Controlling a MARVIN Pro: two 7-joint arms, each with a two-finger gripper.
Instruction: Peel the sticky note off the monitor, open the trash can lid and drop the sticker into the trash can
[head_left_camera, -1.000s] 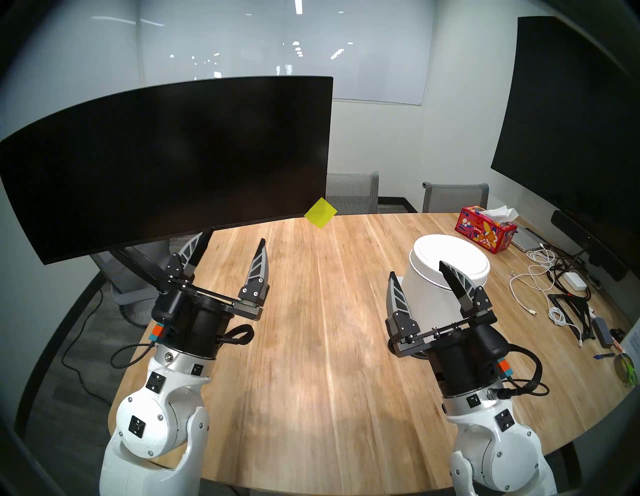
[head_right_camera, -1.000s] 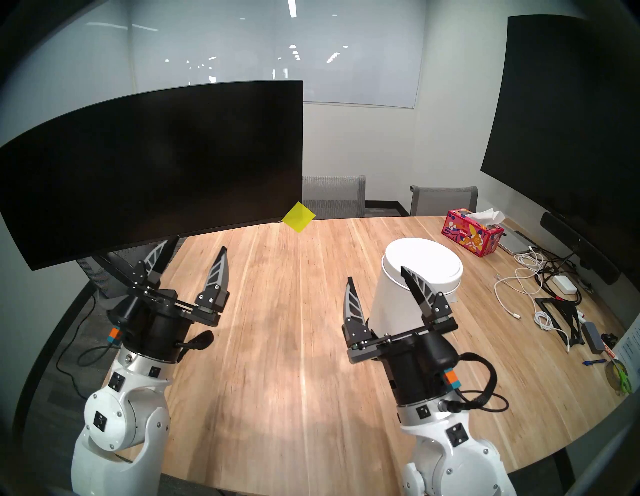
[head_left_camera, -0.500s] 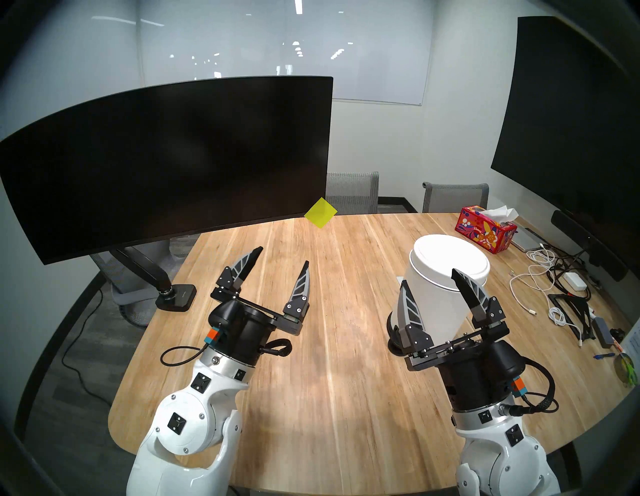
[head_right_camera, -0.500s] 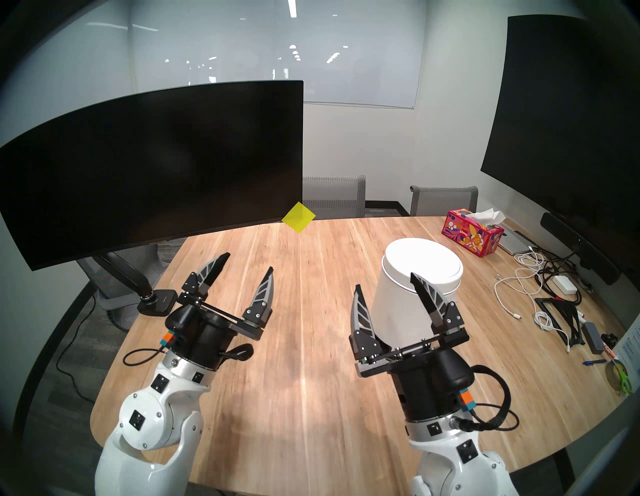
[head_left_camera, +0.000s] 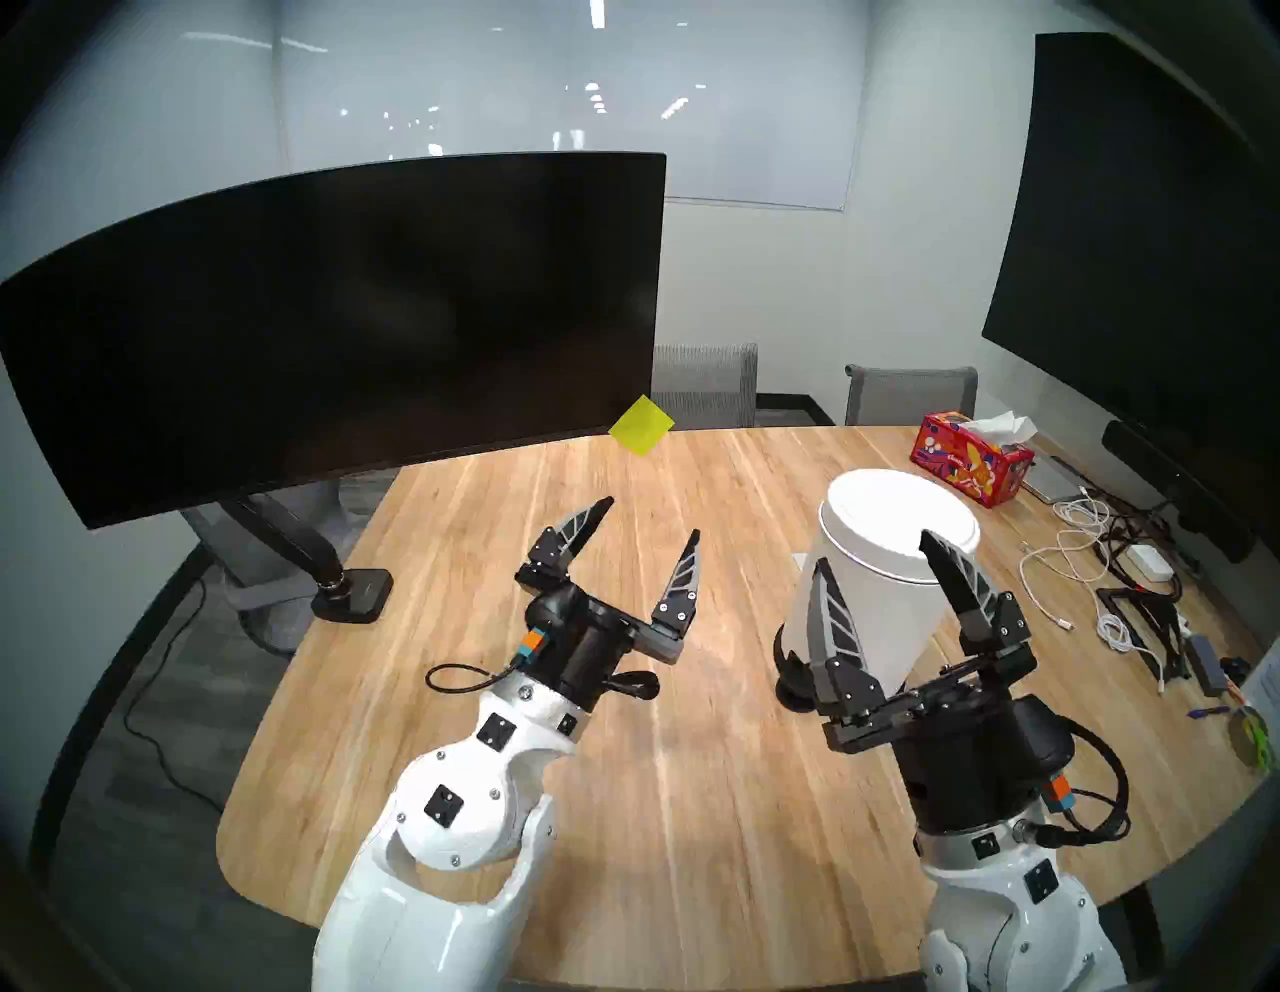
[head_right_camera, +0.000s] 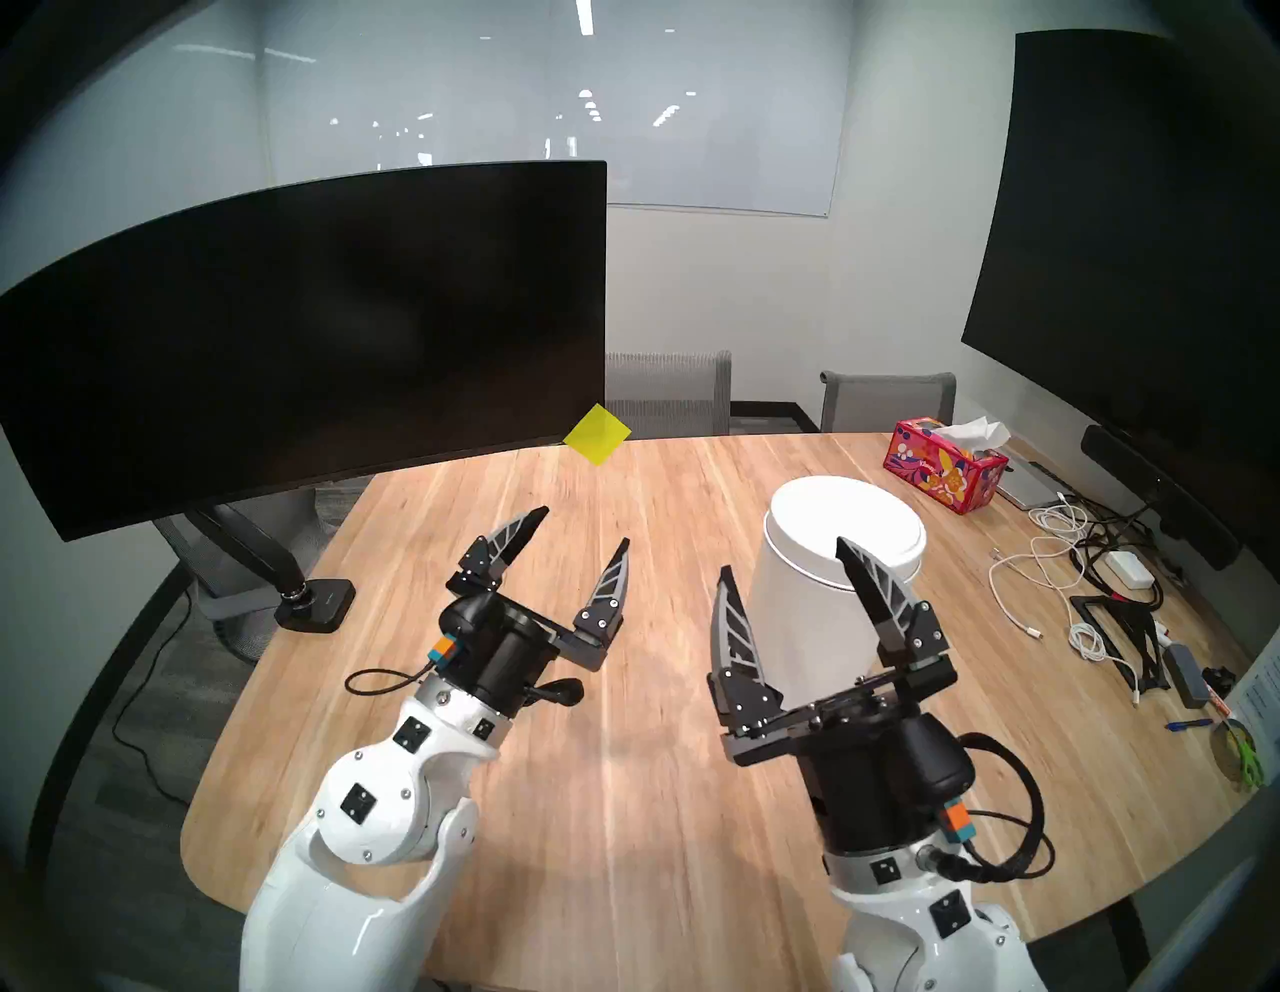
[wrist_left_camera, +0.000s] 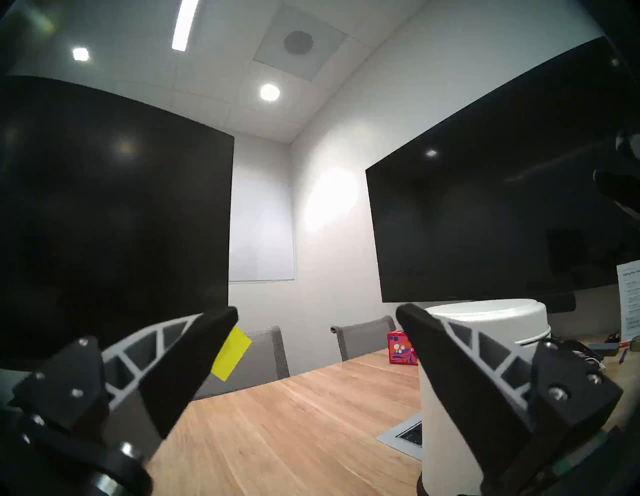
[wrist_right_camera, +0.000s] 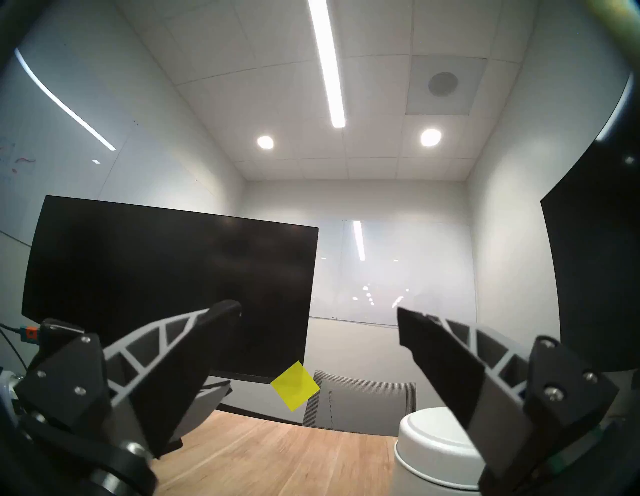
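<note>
The sticky note (head_left_camera: 641, 425) clings, turned like a diamond, to the lower right corner of the monitor (head_left_camera: 332, 325), hanging partly past the screen's edge above the far side of the worktop (head_left_camera: 623, 727). The left gripper (head_left_camera: 651, 523) hovers over the middle of the worktop with its fingers spread and nothing between them, well short of the note. The right gripper (head_left_camera: 874, 551) (also spread wide and empty) is raised in front of the trash can (head_left_camera: 873, 609), whose trash can lid (head_left_camera: 893, 509) lies shut.
</note>
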